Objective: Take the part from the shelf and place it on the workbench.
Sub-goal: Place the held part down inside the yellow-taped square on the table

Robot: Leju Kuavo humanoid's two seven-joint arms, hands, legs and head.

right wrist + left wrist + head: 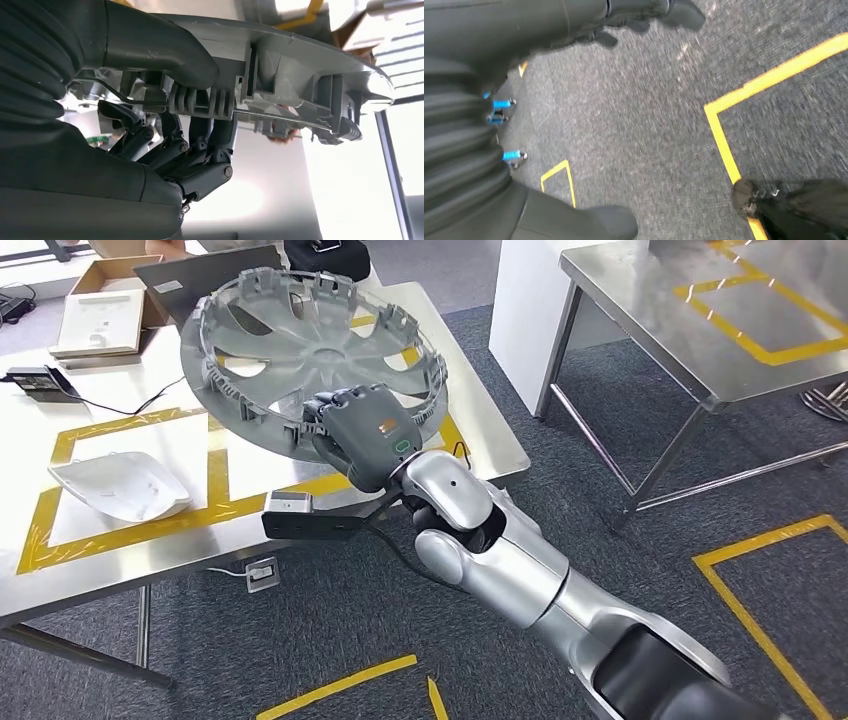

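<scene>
The right hand (365, 430) grips the near rim of a grey spoked wheel cover (300, 340), clip-ringed inside facing up, tilted over the workbench (120, 550) beyond it.

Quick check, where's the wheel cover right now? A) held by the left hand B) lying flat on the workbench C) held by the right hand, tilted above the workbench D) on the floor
C: the right hand grips the rim of the wheel cover, which hangs tilted above the workbench; the right wrist view shows fingers wrapped under that rim.
</scene>
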